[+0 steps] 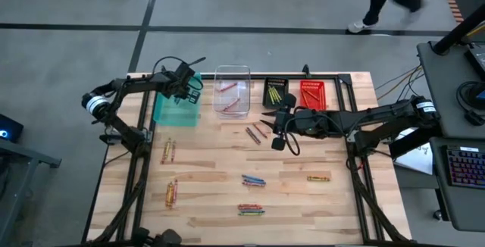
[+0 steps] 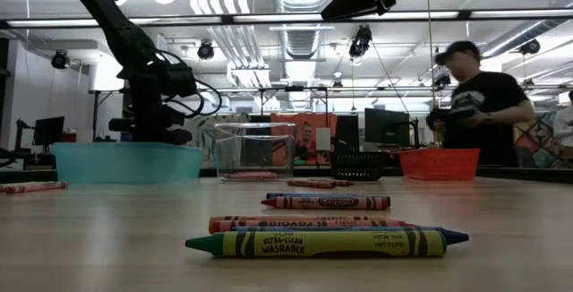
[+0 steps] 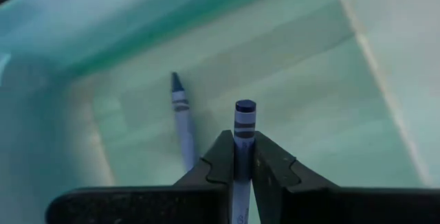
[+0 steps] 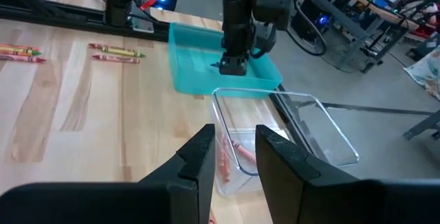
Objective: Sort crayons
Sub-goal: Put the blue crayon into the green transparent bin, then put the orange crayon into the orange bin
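Note:
My left gripper is shut on a dark blue crayon over the teal bin at the table's far left. It also shows in the right wrist view. A second blue crayon lies flat on the bin's floor. My right gripper is open and empty at the table's far middle, its fingers facing the clear bin. That bin holds red crayons. Loose crayons lie on the table just in front of my right gripper. My left gripper pinches the dark blue crayon between its two fingers, which come from above and point down into the teal bin. The crayon lies along the fingers. Its banded flat end sticks out below the fingertips, clear of the bin's floor.
A black bin and a red bin stand right of the clear bin at the far edge. Crayon groups lie on the table at the left, middle, near middle and right. A person stands beyond the table.

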You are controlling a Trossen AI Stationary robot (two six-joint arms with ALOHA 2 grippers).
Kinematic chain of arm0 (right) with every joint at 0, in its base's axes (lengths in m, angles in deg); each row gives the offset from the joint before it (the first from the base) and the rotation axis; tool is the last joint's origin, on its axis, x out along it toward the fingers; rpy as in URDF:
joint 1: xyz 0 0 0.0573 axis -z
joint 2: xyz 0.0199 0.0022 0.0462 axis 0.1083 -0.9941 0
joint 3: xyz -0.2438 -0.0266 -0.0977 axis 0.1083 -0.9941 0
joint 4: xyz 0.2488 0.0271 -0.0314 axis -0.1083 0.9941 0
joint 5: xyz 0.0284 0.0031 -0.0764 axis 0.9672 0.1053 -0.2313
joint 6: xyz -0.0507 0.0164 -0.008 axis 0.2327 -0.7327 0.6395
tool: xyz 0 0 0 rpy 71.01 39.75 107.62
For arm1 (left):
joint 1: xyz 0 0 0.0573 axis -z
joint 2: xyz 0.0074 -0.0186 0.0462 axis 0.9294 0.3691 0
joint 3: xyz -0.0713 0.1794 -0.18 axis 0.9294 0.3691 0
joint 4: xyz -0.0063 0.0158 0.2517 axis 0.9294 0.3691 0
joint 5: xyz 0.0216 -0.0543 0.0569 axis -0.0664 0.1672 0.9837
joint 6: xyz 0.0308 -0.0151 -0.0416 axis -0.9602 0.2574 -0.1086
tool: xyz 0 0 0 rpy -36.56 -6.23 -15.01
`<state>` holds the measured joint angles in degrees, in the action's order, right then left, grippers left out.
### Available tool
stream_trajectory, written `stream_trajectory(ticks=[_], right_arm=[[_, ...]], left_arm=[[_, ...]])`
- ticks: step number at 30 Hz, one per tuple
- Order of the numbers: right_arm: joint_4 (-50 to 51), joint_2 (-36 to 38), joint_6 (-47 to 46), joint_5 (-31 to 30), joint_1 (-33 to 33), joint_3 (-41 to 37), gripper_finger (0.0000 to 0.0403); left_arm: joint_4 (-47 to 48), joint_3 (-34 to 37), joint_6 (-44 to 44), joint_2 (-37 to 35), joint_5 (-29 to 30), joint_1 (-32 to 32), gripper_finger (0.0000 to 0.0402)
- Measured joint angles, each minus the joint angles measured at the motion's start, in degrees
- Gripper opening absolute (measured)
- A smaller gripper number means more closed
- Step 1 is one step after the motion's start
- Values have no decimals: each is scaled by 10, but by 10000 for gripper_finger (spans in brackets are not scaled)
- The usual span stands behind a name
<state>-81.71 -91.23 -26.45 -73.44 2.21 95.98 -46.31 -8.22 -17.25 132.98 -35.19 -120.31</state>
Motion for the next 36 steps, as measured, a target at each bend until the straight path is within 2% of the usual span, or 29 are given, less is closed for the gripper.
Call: stream_trajectory(ticks=[6, 15, 23, 30, 36], right_arm=[[0, 0, 0, 0, 1, 0, 95], [1, 0, 0, 0, 1, 0, 95], [5, 0, -9, 0, 3, 0, 95], [10, 0, -44, 0, 15, 0, 95], [26, 0, -85, 1, 30, 0, 95]], left_arm=[[1, -9, 1, 0, 34, 0, 28], [0, -12, 1, 0, 43, 0, 52], [2, -22, -1, -9, 49, 5, 57], [1, -26, -6, -67, 49, 43, 57], [-3, -26, -6, -137, 54, 113, 57]])
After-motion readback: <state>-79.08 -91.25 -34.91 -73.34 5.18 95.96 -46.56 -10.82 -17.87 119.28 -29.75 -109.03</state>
